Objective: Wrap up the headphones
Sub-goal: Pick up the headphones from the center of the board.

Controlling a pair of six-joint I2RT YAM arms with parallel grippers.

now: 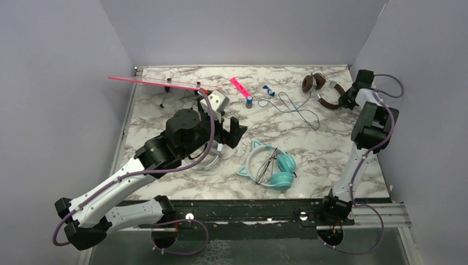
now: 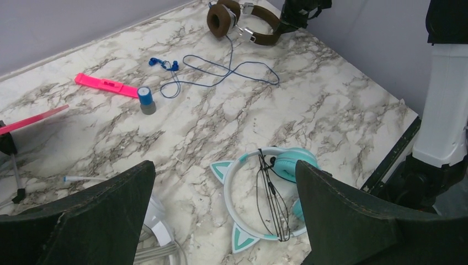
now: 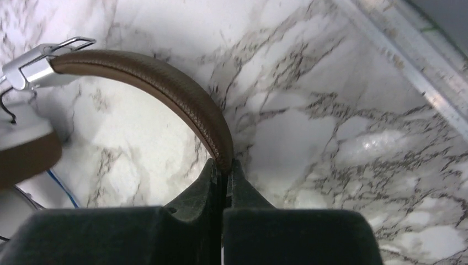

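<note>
Brown-cushioned headphones (image 1: 308, 83) sit near the far right corner of the marble tabletop (image 1: 331, 143), their leather headband pinched by the right gripper (image 3: 224, 163); the left gripper (image 2: 223, 165) hangs with jaws spread.

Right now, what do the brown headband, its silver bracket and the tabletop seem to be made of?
The brown headband: likely leather or imitation, matte, stitched seam along it. The silver bracket: metal, brushed shine, wire loop. The tabletop: marble pattern, glossy; stone or printed laminate, cannot tell.
</note>
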